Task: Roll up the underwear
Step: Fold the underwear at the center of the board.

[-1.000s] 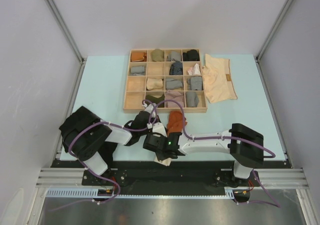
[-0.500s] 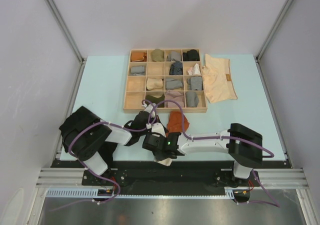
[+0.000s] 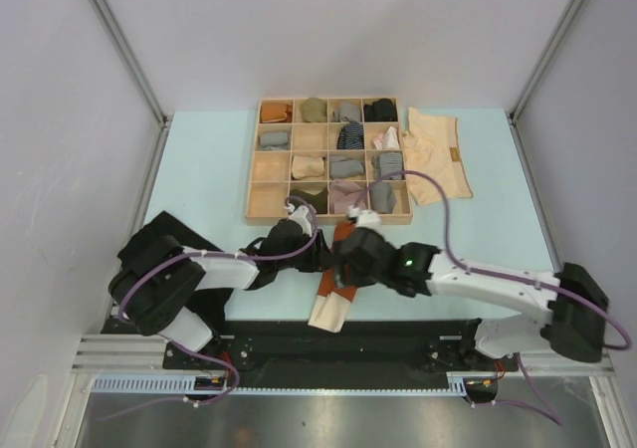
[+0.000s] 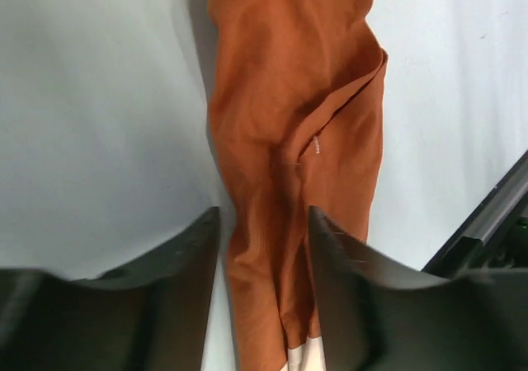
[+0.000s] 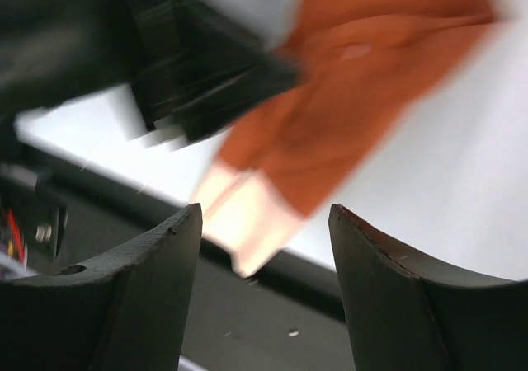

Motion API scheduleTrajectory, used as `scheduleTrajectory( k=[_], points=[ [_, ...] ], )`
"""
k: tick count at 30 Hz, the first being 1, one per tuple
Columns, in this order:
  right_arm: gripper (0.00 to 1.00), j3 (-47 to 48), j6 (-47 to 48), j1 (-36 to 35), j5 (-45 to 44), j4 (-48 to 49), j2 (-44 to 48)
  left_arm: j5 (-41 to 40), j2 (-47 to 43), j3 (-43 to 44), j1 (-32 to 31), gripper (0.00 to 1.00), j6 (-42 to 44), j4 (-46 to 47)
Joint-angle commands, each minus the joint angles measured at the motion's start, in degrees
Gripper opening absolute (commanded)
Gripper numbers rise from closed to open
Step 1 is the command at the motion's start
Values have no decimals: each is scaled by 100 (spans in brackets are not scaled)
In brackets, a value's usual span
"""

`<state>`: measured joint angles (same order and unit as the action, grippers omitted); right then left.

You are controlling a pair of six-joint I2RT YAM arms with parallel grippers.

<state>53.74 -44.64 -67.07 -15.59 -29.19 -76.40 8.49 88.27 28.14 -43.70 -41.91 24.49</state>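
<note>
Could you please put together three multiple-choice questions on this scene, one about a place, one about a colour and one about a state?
1. Relative to the wooden tray, the cream garment lies:
A. inside it
B. to its right
C. underneath it

2. The garment under the right gripper is:
A. black
B. striped
C. rust-orange

3. The right gripper's jaws are:
A. apart, with nothing between them
B. shut on cloth
C. shut on the tray's rim

Answers:
1 B, as the top view shows it lying flat beside the tray's right wall.
2 C, as both wrist views show orange cloth below.
3 A, as the right wrist view shows the jaws standing wide apart above the cloth.
</note>
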Motion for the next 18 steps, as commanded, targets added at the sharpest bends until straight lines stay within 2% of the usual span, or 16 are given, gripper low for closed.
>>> scheduleTrajectory(
  k=[1, 4, 8, 15, 18],
  points=[
    [68, -776, -115, 964, 187, 124, 731, -321, -468, 437, -33, 59, 526, -752],
    [68, -1040, -45, 1256, 293, 150, 943, -567, -714, 604, -42, 65, 658, -1051],
    [68, -1225, -45, 1398, 426, 308, 873, -595, -785, 596, -165, 66, 693, -947],
    [67, -1541, -255, 1556, 505, 581, 916, -225, -126, 868, -428, 50, 553, -560],
    [67, -1664, -264, 1618, 522, 581, 1039, -313, 76, 974, -437, 50, 526, -638]
  ],
)
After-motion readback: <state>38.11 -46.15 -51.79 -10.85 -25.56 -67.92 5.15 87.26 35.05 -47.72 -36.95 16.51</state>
